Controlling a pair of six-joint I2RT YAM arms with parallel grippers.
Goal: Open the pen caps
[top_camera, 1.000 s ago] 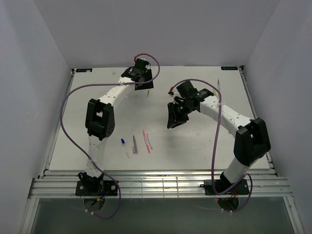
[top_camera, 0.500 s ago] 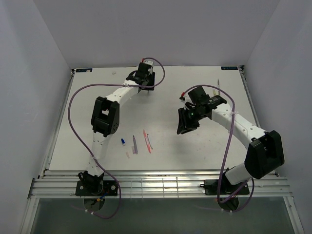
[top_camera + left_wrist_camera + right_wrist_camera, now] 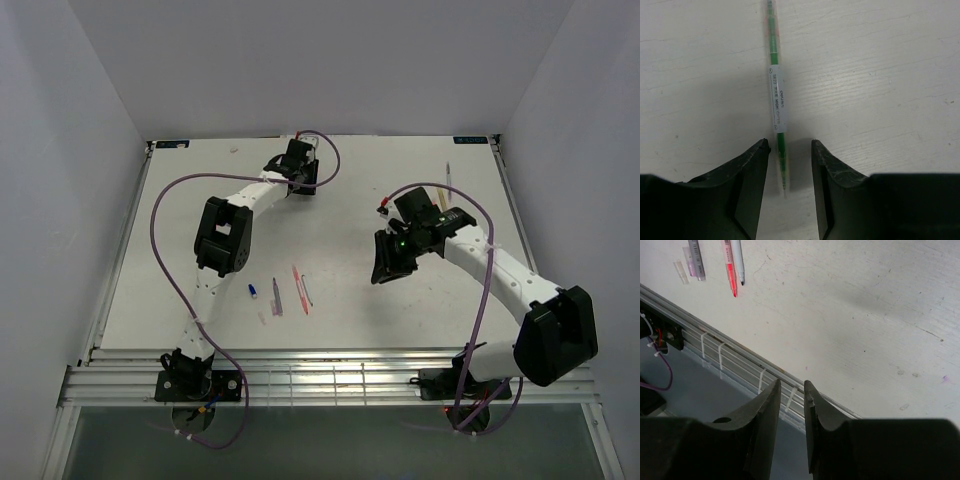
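A green pen [image 3: 776,95] with a white label lies on the table, and its thin near end sits between the fingers of my left gripper [image 3: 789,150]. The jaws are open on either side of it, the left finger [image 3: 757,160] the closer one. I cannot make out the green pen's cap. From above, the left gripper [image 3: 296,172] is low at the far middle of the table. My right gripper [image 3: 388,262] hovers right of centre, its jaws a narrow gap apart and empty. A small blue pen cap [image 3: 253,291] lies by the purple pen [image 3: 277,297] and red pen [image 3: 298,282].
A thin pale pen [image 3: 449,178] lies at the far right. The right wrist view shows a purple pen [image 3: 696,255], a red pen [image 3: 730,270], a grey pen [image 3: 738,260], a clear cap [image 3: 679,270], and the table's metal front rail [image 3: 740,357] under the fingers.
The left gripper has shifted slightly right at the far edge and its jaws have narrowed. The right arm has swung right and nearer to the front.
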